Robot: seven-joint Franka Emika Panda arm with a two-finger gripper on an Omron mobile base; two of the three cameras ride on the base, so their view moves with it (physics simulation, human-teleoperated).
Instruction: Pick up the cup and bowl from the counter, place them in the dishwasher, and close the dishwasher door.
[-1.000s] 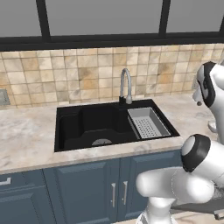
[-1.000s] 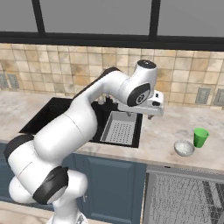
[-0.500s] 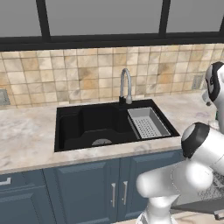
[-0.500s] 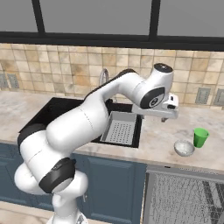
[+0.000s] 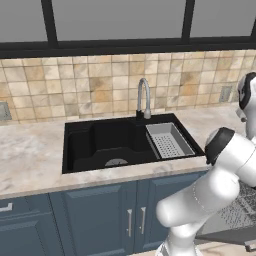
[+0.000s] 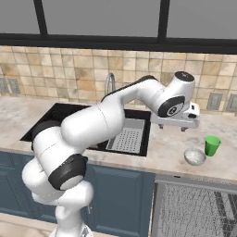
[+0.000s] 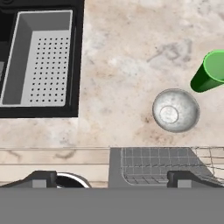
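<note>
gripper (image 7: 109, 177) is hanging wide open and empty above the counter (image 7: 131, 52), probably lining up on the bowl (image 7: 176, 110), with the cup (image 7: 212, 72) just beside that bowl, both right of the sink (image 7: 39, 61)

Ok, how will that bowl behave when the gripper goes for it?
The bowl looks glossy and rounded, so the fingers may slip off its wall; a rim pinch seems safer. It is shallow and small, probably light, so a push would likely slide it across the counter. The cup stands close beside it and might get knocked.
</note>
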